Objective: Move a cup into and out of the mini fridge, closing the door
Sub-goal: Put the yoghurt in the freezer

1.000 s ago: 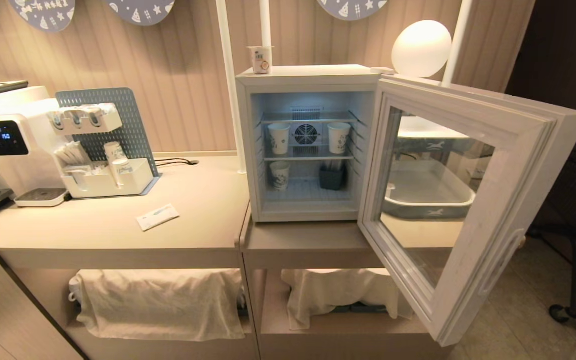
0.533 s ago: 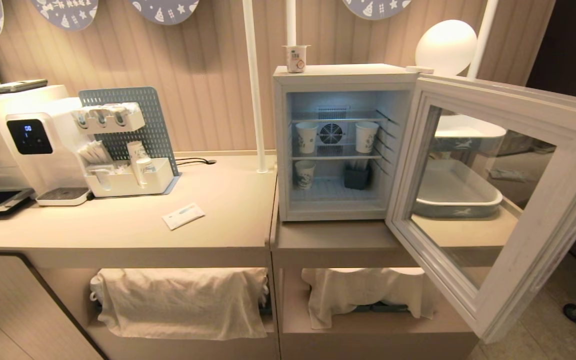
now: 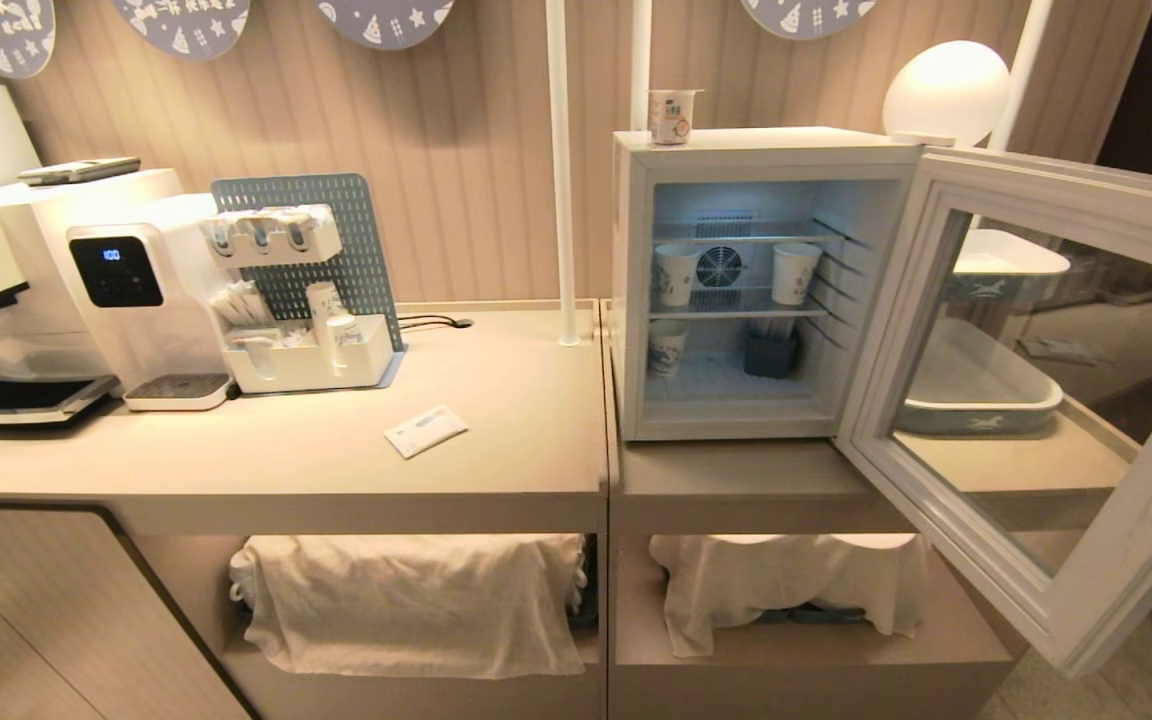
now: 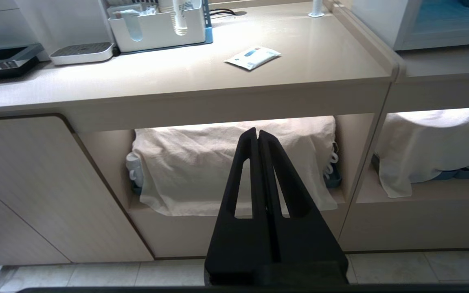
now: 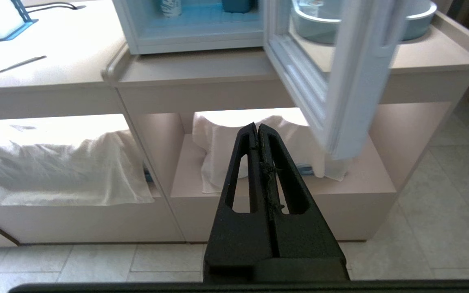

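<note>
White cup [image 3: 673, 115] perched on mini fridge [image 3: 636, 300], door [image 3: 1056, 400] swung wide into the approach; left pincer [image 4: 257, 134], right pincer [image 5: 257, 127] clenched empty, low. Risked clipping door, toppling cup.

I see the mini fridge [image 3: 636, 300] in smooth white plastic, glossy glass in the door [image 3: 1026, 400], matt beige countertop [image 3: 336, 460], crumpled white cloths [image 3: 416, 600] below.

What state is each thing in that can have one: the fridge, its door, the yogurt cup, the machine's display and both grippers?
mini fridge: lit inside
door: swung wide open
cup: upright on the fridge top, lid sealed
display: on
left gripper: shut, empty
right gripper: shut, empty
</note>
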Motion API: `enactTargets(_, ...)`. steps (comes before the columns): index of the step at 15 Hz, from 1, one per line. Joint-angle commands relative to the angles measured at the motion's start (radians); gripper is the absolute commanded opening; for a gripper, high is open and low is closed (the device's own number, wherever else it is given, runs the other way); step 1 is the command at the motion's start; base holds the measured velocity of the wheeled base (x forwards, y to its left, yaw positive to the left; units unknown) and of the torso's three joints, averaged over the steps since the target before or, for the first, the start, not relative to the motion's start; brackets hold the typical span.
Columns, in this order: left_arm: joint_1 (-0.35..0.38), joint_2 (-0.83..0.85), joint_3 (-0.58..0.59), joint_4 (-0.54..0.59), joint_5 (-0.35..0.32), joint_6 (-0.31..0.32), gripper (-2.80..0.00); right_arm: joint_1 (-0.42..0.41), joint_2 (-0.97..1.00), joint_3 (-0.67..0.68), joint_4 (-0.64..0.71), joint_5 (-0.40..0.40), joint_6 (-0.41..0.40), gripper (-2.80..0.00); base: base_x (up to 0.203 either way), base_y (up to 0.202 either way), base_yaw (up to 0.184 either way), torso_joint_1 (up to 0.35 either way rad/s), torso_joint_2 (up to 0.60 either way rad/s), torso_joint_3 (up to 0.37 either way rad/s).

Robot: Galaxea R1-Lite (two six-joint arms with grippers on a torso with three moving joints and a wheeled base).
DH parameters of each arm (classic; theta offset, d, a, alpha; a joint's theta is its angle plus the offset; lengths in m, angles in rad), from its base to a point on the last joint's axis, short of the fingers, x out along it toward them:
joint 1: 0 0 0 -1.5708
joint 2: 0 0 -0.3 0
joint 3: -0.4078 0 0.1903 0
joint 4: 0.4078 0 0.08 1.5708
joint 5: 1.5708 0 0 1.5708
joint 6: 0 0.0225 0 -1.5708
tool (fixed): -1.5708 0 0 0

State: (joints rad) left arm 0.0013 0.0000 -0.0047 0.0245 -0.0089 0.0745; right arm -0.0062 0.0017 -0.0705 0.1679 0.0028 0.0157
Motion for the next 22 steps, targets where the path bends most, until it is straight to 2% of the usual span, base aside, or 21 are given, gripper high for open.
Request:
enactTargets(1,0.0,0.002,-0.001,0.0,0.0,0.001,-2.8,0.0,0.001,0.0,0.001,0.0,0.0,-2.8,0.0,0.19,0.004,0.002,0.01,0.002)
enactTargets(3,0.0,0.002,0.0,0.0,0.001,-0.001,-2.8,0.0,0.001,0.0,0.001,0.0,0.0,-2.8,0.0,0.129,0.004,0.002,0.01,0.004)
enactTargets(13,0.0,0.002,-0.001,0.0,0.0,0.002,-2.8,0.0,0.001,0.0,0.001,0.0,0.001,-2.8,0.007,0.0,0.0,0.0,0.0,0.0)
enactTargets(22,0.0,0.002,-0.001,0.0,0.001,0.002,-2.8,0.0,0.001,0.0,0.001,0.0,0.001,-2.8,0.189,0.0,0.0,0.004,0.0,0.005)
